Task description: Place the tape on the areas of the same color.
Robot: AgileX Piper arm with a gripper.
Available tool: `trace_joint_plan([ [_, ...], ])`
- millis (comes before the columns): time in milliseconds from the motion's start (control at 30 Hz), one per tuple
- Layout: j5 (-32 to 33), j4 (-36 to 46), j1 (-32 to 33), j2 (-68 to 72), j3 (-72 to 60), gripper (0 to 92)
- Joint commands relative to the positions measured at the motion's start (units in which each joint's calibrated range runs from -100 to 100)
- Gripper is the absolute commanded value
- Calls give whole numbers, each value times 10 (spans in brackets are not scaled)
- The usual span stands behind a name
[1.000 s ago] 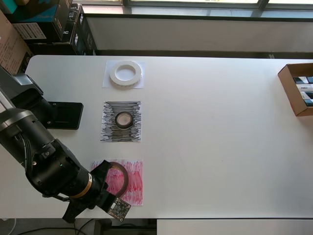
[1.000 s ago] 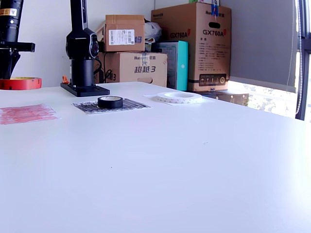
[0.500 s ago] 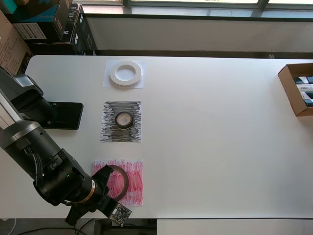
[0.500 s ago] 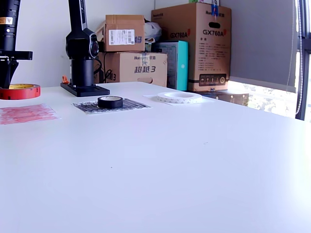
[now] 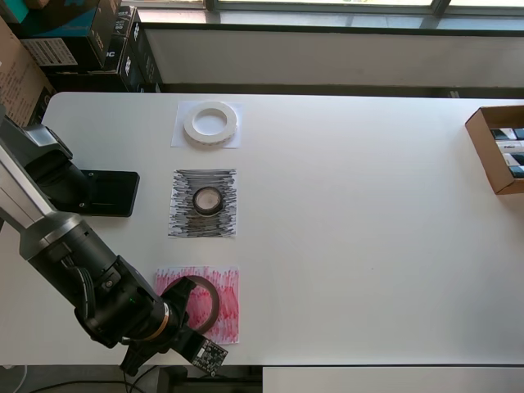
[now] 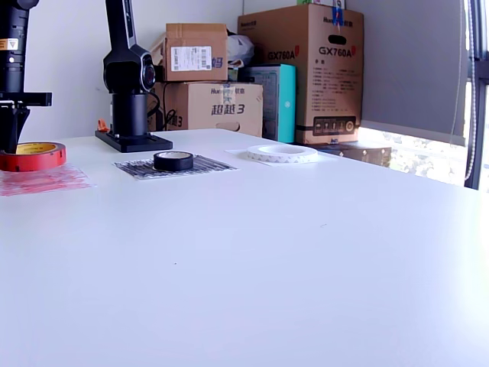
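on the white worktop [image 5: 368, 229], three paper squares lie in a column in the overhead view. the far one, a plain white sheet [image 5: 182, 135], carries the large white ring [image 5: 210, 123]. the middle one, the black-scribbled sheet [image 5: 225, 205], has the small black ring [image 5: 207, 200] resting at its centre. the near one, the red-scribbled sheet [image 5: 228, 301], lies close to the worktop's near edge.

the arm reaches in from the overhead view's left, and its gripper [image 5: 184, 315] sits over the left part of the red sheet. the maroon ring [image 5: 205, 299] lies flat, partly under the gripper. in the exterior view that ring [image 6: 32, 156] shows a yellowish core and sits low over the red sheet [image 6: 53, 180], at the exterior view's left edge; whether it touches the paper i cannot tell. the fingers [image 6: 11, 126] stand upright at the ring's left side and look clamped on it.

an open cardboard box [image 5: 495, 147] sits at the overhead view's right edge.
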Motion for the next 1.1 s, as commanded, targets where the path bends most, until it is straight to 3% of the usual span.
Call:
trace_joint_plan([
  [0, 0, -6, 1, 1, -1, 0],
  [900, 0, -6, 6, 43, -37, 12],
  [967, 0, -6, 6, 43, -37, 72],
  [1067, 0, -6, 4, 43, -37, 237],
])
